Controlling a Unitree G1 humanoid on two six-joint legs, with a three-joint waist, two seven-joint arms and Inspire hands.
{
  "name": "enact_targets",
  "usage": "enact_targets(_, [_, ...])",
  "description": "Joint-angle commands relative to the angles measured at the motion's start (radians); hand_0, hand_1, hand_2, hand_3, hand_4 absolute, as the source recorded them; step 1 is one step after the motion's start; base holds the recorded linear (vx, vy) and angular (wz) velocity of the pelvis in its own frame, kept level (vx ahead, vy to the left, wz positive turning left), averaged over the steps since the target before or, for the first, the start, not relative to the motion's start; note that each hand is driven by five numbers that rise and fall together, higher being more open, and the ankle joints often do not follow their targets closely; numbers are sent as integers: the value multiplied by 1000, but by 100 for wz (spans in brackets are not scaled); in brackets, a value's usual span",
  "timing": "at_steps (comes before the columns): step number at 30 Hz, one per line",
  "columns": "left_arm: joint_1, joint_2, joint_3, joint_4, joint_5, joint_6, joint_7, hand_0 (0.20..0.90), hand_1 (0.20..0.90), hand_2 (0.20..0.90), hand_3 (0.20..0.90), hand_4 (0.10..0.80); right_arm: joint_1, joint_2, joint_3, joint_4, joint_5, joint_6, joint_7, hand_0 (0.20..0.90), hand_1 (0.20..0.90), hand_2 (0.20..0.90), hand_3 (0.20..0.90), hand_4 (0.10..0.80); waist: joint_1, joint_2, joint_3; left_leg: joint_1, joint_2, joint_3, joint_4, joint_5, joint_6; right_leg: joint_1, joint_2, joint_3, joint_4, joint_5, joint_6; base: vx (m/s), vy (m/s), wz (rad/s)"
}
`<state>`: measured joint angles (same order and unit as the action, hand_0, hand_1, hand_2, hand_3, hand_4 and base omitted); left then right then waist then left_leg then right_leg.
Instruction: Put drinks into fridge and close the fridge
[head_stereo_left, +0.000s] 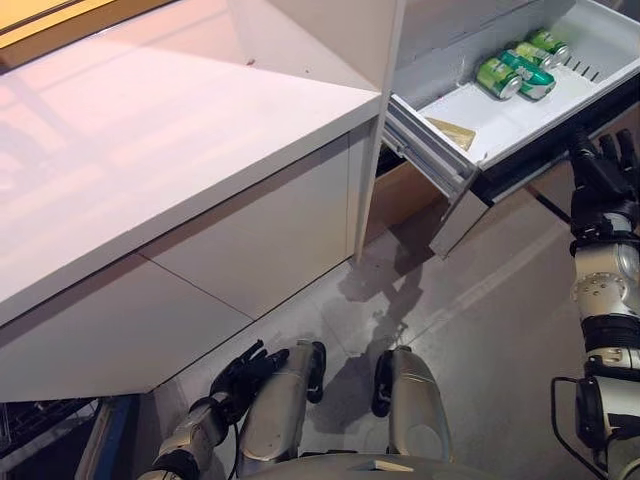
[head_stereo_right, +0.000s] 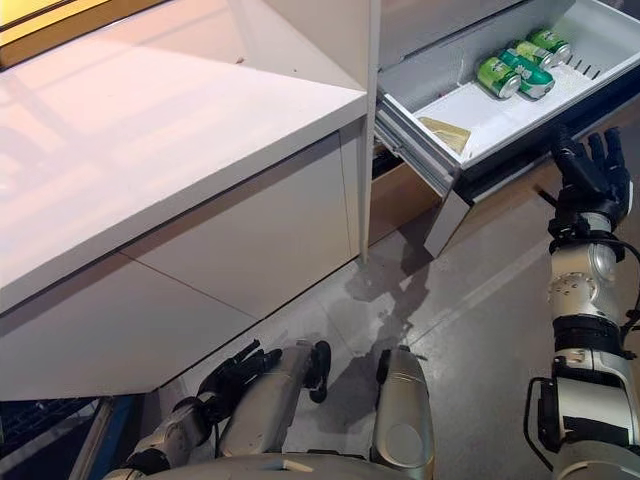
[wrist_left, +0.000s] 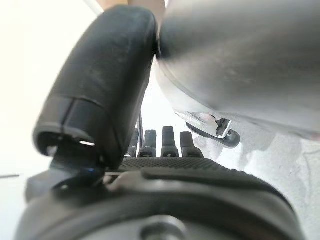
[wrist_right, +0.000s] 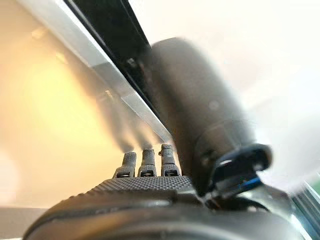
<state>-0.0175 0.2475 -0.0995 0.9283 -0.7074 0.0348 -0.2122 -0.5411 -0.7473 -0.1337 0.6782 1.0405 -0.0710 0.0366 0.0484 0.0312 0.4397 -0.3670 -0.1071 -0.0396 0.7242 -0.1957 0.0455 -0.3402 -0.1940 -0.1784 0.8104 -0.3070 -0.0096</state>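
the right hand (head_stereo_right: 592, 172) is raised on its arm at the right side of the scene, its fingers (wrist_right: 143, 162) held straight and spread, nothing being grasped; it is seen against the dark front edge of the open fridge drawer (head_stereo_left: 520, 125), at or just below that edge, though whether contact is made cannot be told; in the right wrist view the straight fingers are pointed at a pale panel crossed by a dark strip with a silver rim; the drinks, four green cans (head_stereo_left: 521, 66), are laid on their sides inside the white drawer, grouped in its far part, up and to the left of the right hand and well apart from it; two of the cans are touching each other, and the other two are lying just behind them; a flat tan packet (head_stereo_left: 453, 132) is lying on the drawer floor nearer the front left corner, apart from the cans; the drawer is pulled out and is not shut; the left hand (head_stereo_left: 243, 373) is hung low at the bottom of the scene, beside the robot's body, its fingers loosely relaxed and empty, far from the drawer and the cans; a white counter (head_stereo_left: 150, 150) is spread across the left of the scene, with white cabinet panels (head_stereo_left: 230, 270) below it, next to the fridge; a grey floor (head_stereo_left: 480, 330) is seen beneath.
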Motion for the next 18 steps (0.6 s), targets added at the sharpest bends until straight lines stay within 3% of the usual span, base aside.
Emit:
enact_targets(1, [101,96,-1,-70,38,-15,-24,900,900,900,900,800,-231,-34,196,-102,-16,84,340,900,900,900,900,800,131,-25,-44,133,-28,0,-36,-164,68,127,29,-35,4,-61,-65,117,-58,23])
enact_targets(4, [110,124,9,-71,64,-7,-58,900,900,900,900,800,-267,-90,218,-120,2,104,391,900,900,900,900,800,138,-39,-54,162,-23,-20,-100,-140,64,161,40,-33,-61,-37,-50,80,-47,14])
enact_targets(6, [120,132,10,-76,76,-10,-68,900,900,900,900,800,-268,-134,211,-157,-5,47,357,900,900,900,900,800,132,-49,-63,184,-16,-26,-145,-126,60,180,52,-27,-108,-19,-40,45,-32,6])
enact_targets(9, [115,133,10,-67,101,-10,-64,900,900,900,900,800,-254,-163,156,-204,-47,-35,225,900,900,900,900,800,114,-64,-77,212,-12,-23,-190,-115,58,207,70,-11,-173,3,-27,16,-16,4])
enact_targets(10, [103,130,6,-50,116,-11,-63,900,900,900,900,800,-235,-174,113,-254,-120,-89,102,900,900,900,900,800,97,-68,-85,225,-7,-16,-209,-109,56,218,75,-6,-201,17,-20,0,0,0])
enact_targets(11, [101,129,5,-47,119,-11,-64,900,900,900,900,800,-228,-176,102,-264,-146,-102,81,900,900,900,900,800,93,-69,-90,226,-6,-15,-217,-102,55,219,77,-5,-213,25,-20,-17,4,-6])
enact_targets(12, [92,116,0,-32,122,-17,-59,900,900,900,900,800,-190,-185,54,-328,-339,-114,-93,900,900,900,900,800,70,-71,-102,251,-1,-4,-242,-102,53,237,84,8,-248,33,-13,-8,18,-6])
enact_targets(15, [72,94,5,-14,111,-24,-49,900,900,900,900,800,-66,-199,-16,-450,-514,-77,-274,900,900,900,900,800,19,-71,-131,287,7,17,-298,-80,50,259,93,36,-321,64,0,-38,51,-12])
enact_targets(18, [54,83,28,-9,111,-25,-61,900,900,900,900,800,107,-142,-95,-561,-536,-88,-297,900,900,900,900,800,-30,-69,-163,320,16,41,-363,-50,42,275,104,61,-402,102,18,-60,48,-25])
